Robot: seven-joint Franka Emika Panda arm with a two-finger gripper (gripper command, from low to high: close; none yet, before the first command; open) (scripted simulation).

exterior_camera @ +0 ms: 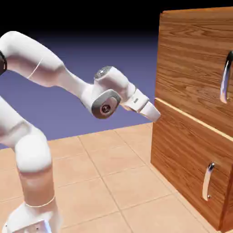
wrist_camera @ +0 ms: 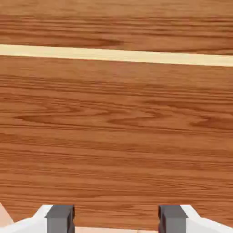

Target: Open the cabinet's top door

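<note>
Zero progress on top door (exterior_camera: 193,59): looks closed, handle (exterior_camera: 225,77) ungripped toward exterior view's right. Our gripper (wrist_camera: 116,219) stands spread, holding nothing, near cabinet (exterior_camera: 189,148). Reaching, gripping, pulling all left.

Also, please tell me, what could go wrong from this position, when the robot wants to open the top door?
The open claw faces plain wood, with no handle between its tips, so closing here would likely grip nothing.
The hand is near the pale seam and the lower panel; pushing forward might bump the wood.
The top door's handle sits higher, so the arm could aim too low.
</note>
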